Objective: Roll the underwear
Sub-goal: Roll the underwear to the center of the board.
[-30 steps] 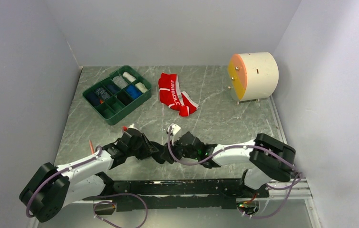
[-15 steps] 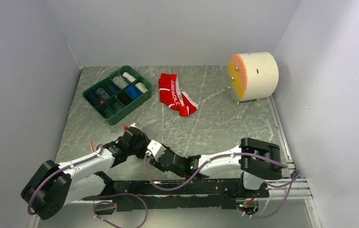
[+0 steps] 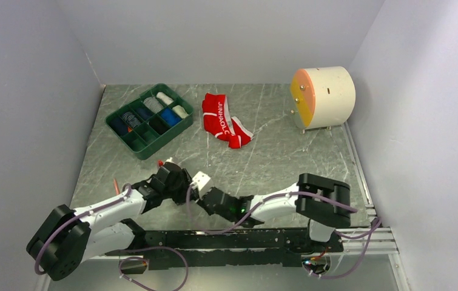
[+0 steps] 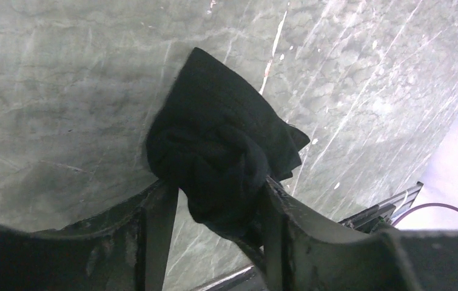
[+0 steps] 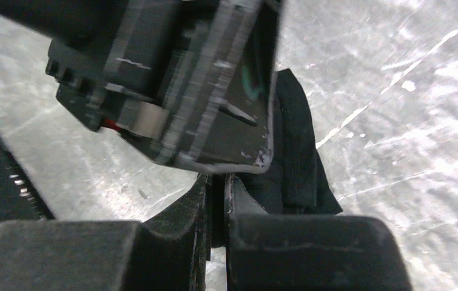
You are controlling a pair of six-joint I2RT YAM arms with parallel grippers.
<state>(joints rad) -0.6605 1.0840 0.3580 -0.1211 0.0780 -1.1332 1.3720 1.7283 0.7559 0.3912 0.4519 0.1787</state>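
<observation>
i've got the left end effector (image 4: 217,185) low over the table (image 3: 275,157) near its front edge. its fingers (image 4: 161,212) stand about half apart with the black briefs (image 4: 214,133) wadded between them, cloth touching both sides and spilling out onto the stone beyond the tips. the right end effector (image 5: 217,182) has come in just beside it from the right. its fingers are almost together, only a thin dark slit between them; i cannot tell whether a fold is nipped there. on that camera the black cloth shows just past the right-hand finger. the red briefs (image 3: 223,118) lie crumpled well apart at the back, between the green tray (image 3: 164,140) and the cream drum (image 3: 326,94).
</observation>
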